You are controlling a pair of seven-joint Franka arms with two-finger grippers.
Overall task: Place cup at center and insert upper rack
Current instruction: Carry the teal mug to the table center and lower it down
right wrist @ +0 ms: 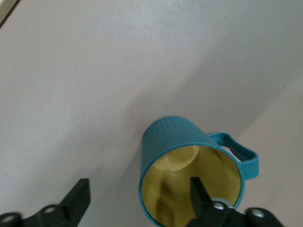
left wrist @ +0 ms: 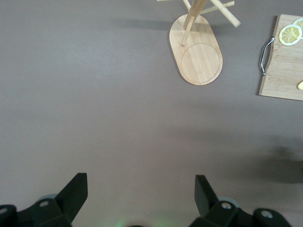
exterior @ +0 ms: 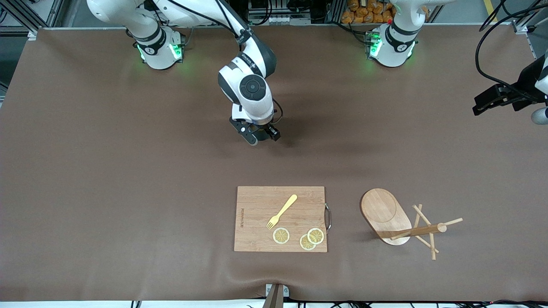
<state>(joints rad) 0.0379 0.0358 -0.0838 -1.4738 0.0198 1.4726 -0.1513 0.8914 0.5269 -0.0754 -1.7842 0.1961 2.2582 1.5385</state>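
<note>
The right hand (exterior: 260,136), upper centre of the front frame, hangs low over bare worktop (exterior: 107,171), released, one finger inside the upright cup (right wrist: 191,182). Lower centre lies a cutting board (exterior: 257,209); lower right, the upper rack (exterior: 396,218) stands upright. At the right edge, the left hand (left wrist: 139,196) hovers released.

- I see the desk (exterior: 128,179) covered edge to edge by a brown cloth, slightly rucked at the edge nearest the front camera.
- A rectangular wooden cutting board (exterior: 257,205) with a metal handle lies on it, near that edge and about midway along.
- The upper rack (exterior: 383,214) stands beside the board, toward the left arm's end, upright on its base, apart from the board.
- The cup (right wrist: 189,175) stands upright on the cloth.
</note>
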